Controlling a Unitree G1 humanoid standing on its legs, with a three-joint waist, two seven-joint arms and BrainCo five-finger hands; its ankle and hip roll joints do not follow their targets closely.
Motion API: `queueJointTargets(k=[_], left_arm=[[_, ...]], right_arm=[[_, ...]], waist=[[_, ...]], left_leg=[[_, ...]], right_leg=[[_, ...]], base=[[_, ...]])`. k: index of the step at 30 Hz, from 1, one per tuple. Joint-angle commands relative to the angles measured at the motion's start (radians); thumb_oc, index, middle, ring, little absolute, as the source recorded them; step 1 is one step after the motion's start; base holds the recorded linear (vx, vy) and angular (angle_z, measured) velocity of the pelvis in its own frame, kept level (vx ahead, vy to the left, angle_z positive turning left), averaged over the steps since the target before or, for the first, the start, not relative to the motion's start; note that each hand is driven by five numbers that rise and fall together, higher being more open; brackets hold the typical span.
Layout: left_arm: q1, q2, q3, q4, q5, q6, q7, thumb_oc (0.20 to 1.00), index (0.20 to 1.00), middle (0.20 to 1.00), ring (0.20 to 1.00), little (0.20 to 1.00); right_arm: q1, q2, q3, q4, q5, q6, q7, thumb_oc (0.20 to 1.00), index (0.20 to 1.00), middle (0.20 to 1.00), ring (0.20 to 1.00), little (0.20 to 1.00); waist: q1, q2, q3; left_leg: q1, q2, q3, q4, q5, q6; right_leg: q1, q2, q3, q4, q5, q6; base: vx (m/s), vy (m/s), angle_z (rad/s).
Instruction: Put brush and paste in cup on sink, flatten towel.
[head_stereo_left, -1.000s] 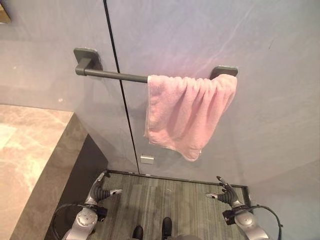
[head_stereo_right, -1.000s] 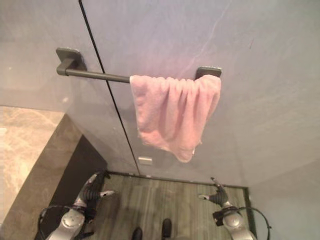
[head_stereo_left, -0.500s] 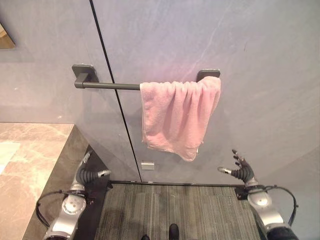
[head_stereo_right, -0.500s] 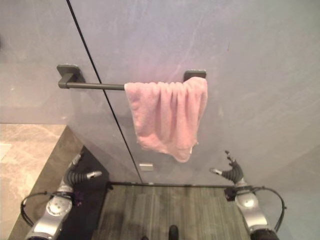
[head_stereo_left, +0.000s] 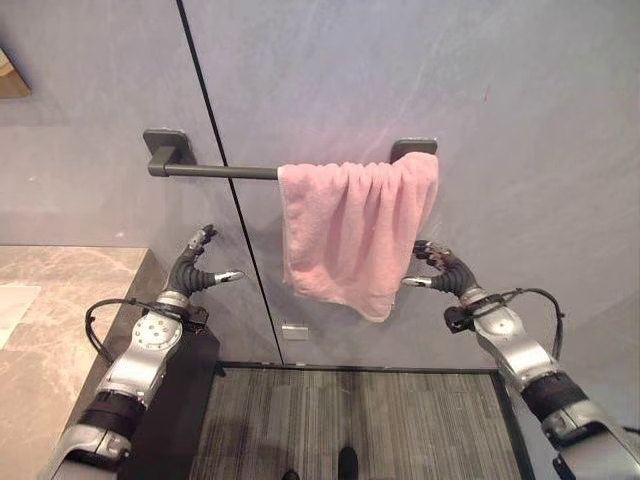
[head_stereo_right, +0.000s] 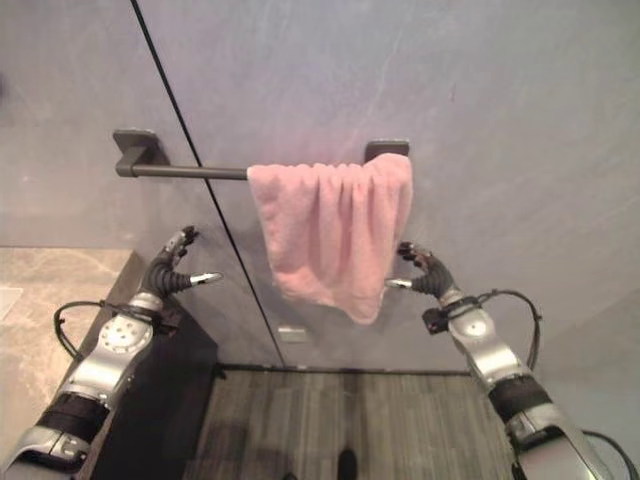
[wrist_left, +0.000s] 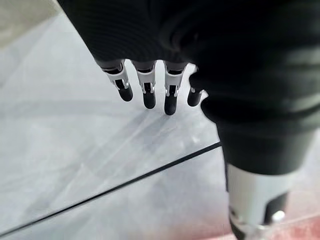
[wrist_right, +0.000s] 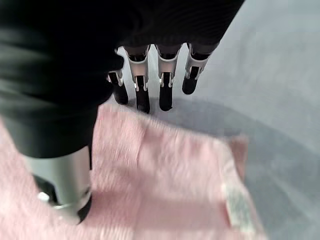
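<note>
A pink towel (head_stereo_left: 355, 225) hangs bunched in folds over the right half of a dark wall bar (head_stereo_left: 215, 171). My right hand (head_stereo_left: 445, 273) is raised just right of the towel's lower edge, fingers relaxed and thumb out, holding nothing. The right wrist view shows its fingers (wrist_right: 165, 87) above the pink towel (wrist_right: 170, 180), apart from it. My left hand (head_stereo_left: 195, 268) is up at the left, near the grey wall below the bar, fingers spread and holding nothing.
A marble counter (head_stereo_left: 50, 300) with a dark side panel stands at the left. A black vertical seam (head_stereo_left: 225, 180) runs down the grey wall. A small metal plate (head_stereo_left: 294, 331) sits low on the wall, above striped dark flooring (head_stereo_left: 350, 415).
Both arms have risen from floor level. My right hand has come up beside the towel's lower right edge; my left hand has lifted to just under the bar. The camera tilted up early on.
</note>
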Motion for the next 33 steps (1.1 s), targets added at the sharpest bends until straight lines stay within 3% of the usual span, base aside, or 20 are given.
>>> queueJointTargets(k=[1, 10, 17, 25, 31, 32, 33], left_arm=[[-0.103, 0.046, -0.064, 0.016, -0.086, -0.051, -0.052, 1.0, 1.0, 1.0, 1.0, 1.0], [-0.295, 0.064, -0.248, 0.086, -0.234, -0.048, -0.119, 1.0, 1.0, 1.0, 1.0, 1.0], [-0.4, 0.059, -0.377, 0.015, -0.3, -0.043, -0.162, 1.0, 1.0, 1.0, 1.0, 1.0], [-0.39, 0.159, -0.445, -0.118, -0.309, -0.04, -0.217, 1.0, 1.0, 1.0, 1.0, 1.0], [-0.373, 0.107, -0.41, -0.056, -0.263, -0.034, -0.179, 1.0, 1.0, 1.0, 1.0, 1.0], [-0.369, 0.086, -0.397, -0.038, -0.259, -0.032, -0.167, 1.0, 1.0, 1.0, 1.0, 1.0], [-0.364, 0.057, -0.378, -0.021, -0.247, -0.029, -0.149, 1.0, 1.0, 1.0, 1.0, 1.0]], right_arm=[[-0.05, 0.004, -0.011, 0.001, 0.104, -0.035, 0.036, 1.0, 1.0, 1.0, 1.0, 1.0], [-0.209, 0.03, 0.087, 0.086, 0.166, -0.03, 0.036, 1.0, 1.0, 1.0, 1.0, 1.0], [-0.25, 0.051, 0.119, 0.071, 0.169, -0.033, 0.014, 1.0, 1.0, 1.0, 1.0, 1.0], [-0.224, 0.037, 0.144, 0.039, 0.151, -0.034, 0.03, 1.0, 1.0, 1.0, 1.0, 1.0], [-0.208, 0.059, 0.126, 0.029, 0.131, -0.03, 0.011, 1.0, 1.0, 1.0, 1.0, 1.0], [-0.208, 0.071, 0.12, 0.03, 0.129, -0.03, 0.005, 0.922, 0.922, 0.922, 0.922, 0.922], [-0.207, 0.091, 0.103, 0.029, 0.129, -0.027, -0.011, 0.216, 0.216, 0.216, 0.216, 0.216]], waist=[[0.012, -0.03, -0.048], [0.009, -0.023, -0.038], [-0.005, -0.011, -0.026], [-0.005, -0.007, -0.028], [-0.005, -0.003, -0.033], [-0.005, -0.002, -0.033], [-0.005, -0.002, -0.034]], left_leg=[[-0.056, 0.029, -0.038, 0.0, 0.012, -0.018], [-0.139, 0.026, -0.045, 0.0, 0.044, -0.03], [-0.183, 0.019, -0.048, 0.0, 0.058, -0.032], [-0.165, 0.022, -0.041, 0.0, 0.047, -0.032], [-0.146, 0.027, -0.042, 0.0, 0.042, -0.034], [-0.147, 0.027, -0.042, 0.0, 0.042, -0.034], [-0.15, 0.028, -0.042, 0.0, 0.043, -0.034]], right_leg=[[0.003, -0.167, -0.017, 0.031, 0.017, 0.121], [-0.058, -0.167, -0.026, 0.007, 0.044, 0.122], [-0.104, -0.168, -0.019, 0.007, 0.055, 0.122], [-0.095, -0.165, -0.006, 0.007, 0.046, 0.124], [-0.074, -0.163, -0.004, 0.007, 0.031, 0.123], [-0.075, -0.163, -0.004, 0.007, 0.029, 0.123], [-0.077, -0.162, -0.005, 0.007, 0.029, 0.122]], base=[[0.01, -0.002, 0.06], [-0.02, 0.008, 0.03], [0.0, 0.004, 0.0], [0.03, -0.005, -0.07], [0.03, -0.007, -0.01], [0.0, 0.0, 0.0], [0.0, 0.0, 0.0]])
